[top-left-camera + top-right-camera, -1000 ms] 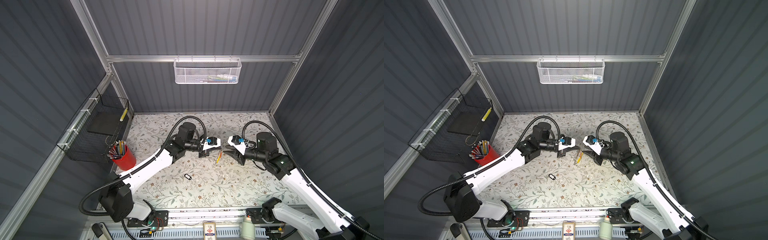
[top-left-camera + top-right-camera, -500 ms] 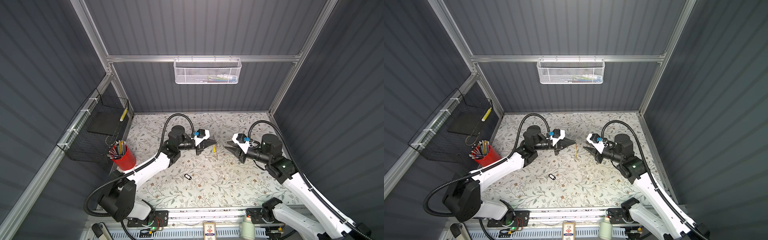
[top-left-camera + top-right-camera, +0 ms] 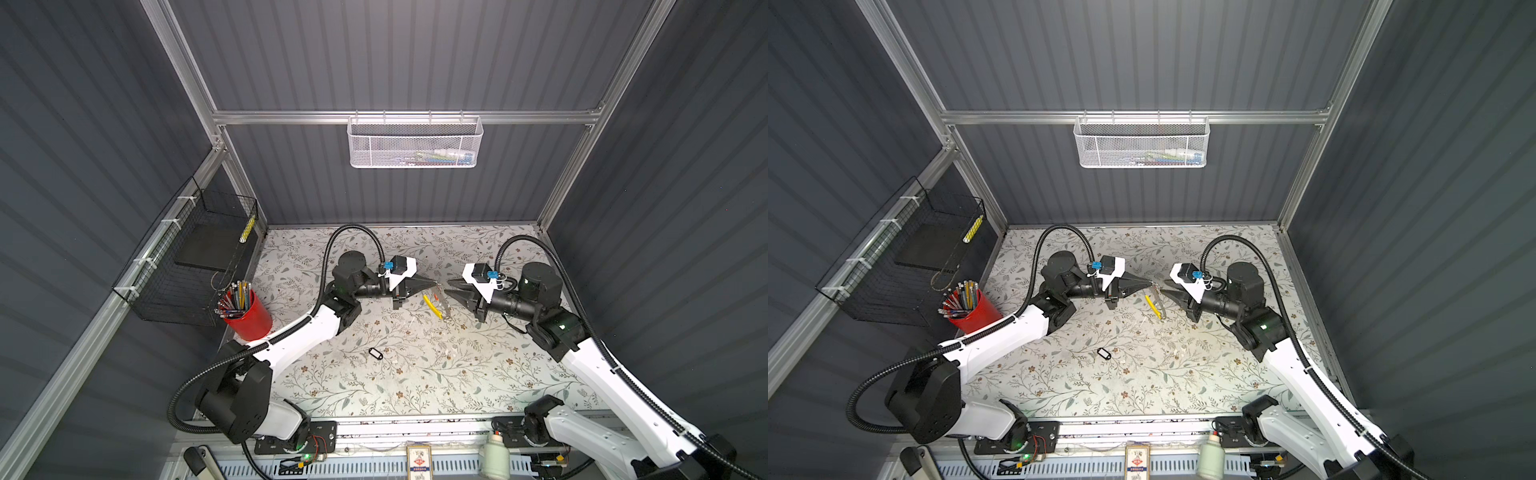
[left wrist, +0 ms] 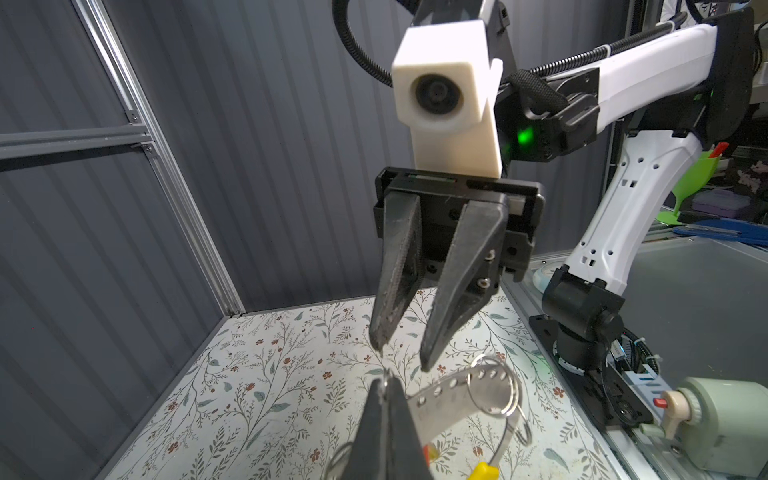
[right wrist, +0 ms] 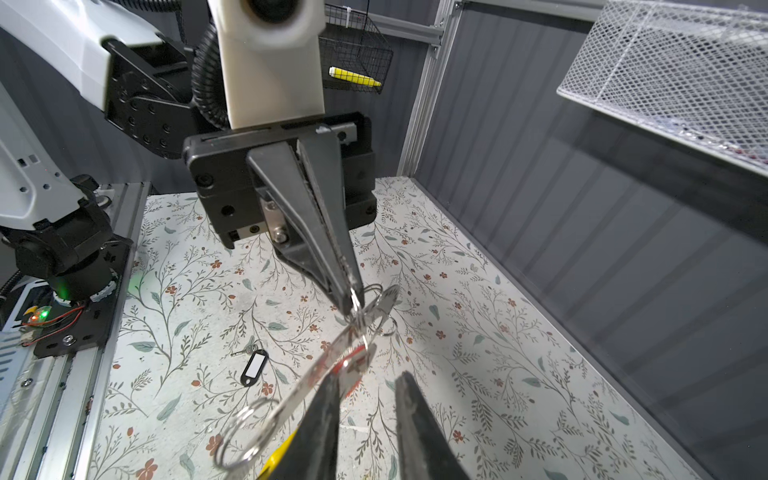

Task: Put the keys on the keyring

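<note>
1. The left gripper (image 3: 434, 284) reaches level toward the middle, above the flowered worktop (image 3: 415, 374). Its jaws are pressed together, pinching the thin wire at the top of the keyring (image 3: 431, 305).
2. The keyring hangs from that pinch, clear of the worktop and between the two arms. Its yellow segment (image 3: 1152, 305) is on the lower part.
3. In the left wrist view, a flat metal strip with holes (image 4: 440, 395) and a shiny ring (image 4: 494, 390) hang in the same bunch.
4. In the right wrist view, an orange-red tag (image 5: 353, 365) shows among the hanging metal. Whether it is threaded on the ring cannot be told.
5. The right gripper (image 4: 403, 357) points at the left one, nearly tip to tip. Its jaws are spread a little with nothing between them. The tips are just beside the hanging bunch, and whether they touch it cannot be told.
6. The black tag with a white insert (image 3: 375, 353) lies flat on the worktop, well apart from both arms and nearer the front edge. Its small key (image 5: 245, 350) lies beside it.
7. A red cup of pencils (image 3: 249, 316) stands at the left edge of the worktop, beside a black wire basket (image 3: 187, 266). A white mesh basket (image 3: 415, 143) hangs on the back rail.
</note>
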Controlling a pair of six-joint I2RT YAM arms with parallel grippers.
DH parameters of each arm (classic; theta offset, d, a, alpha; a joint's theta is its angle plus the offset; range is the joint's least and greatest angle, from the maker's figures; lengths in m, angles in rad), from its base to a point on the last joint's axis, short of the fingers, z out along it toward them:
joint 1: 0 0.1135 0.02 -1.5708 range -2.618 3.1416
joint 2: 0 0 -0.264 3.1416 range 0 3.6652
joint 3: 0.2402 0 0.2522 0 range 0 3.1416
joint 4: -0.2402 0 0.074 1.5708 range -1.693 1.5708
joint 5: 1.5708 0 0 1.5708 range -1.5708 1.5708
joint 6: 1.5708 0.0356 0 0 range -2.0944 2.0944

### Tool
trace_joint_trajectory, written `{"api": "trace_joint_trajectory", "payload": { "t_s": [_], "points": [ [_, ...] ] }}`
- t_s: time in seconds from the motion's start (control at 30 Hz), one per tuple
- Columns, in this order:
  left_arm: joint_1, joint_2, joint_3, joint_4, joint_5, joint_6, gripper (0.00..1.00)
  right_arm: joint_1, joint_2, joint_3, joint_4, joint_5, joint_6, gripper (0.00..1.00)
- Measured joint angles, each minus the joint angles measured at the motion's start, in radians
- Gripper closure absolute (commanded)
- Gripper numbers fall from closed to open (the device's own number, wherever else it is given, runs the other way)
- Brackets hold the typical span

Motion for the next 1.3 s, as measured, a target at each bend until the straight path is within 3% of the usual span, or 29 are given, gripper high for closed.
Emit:
{"api": "trace_joint_trajectory", "payload": {
  "t_s": [0.2, 0.67, 1.3],
  "points": [
    [0.000, 0.000, 0.000, -0.006, 0.016, 0.001, 1.00, 0.000, -0.006, 0.002, 0.010, -0.024, -0.012, 0.77],
    [-0.006, 0.000, 0.004, -0.100, 0.041, 0.062, 1.00, -0.001, 0.063, 0.080, -0.060, -0.137, -0.050, 0.75],
    [-0.009, 0.000, 0.011, -0.122, 0.041, 0.091, 1.00, -0.001, 0.087, 0.053, -0.114, -0.134, -0.040, 0.75]
  ]
}}
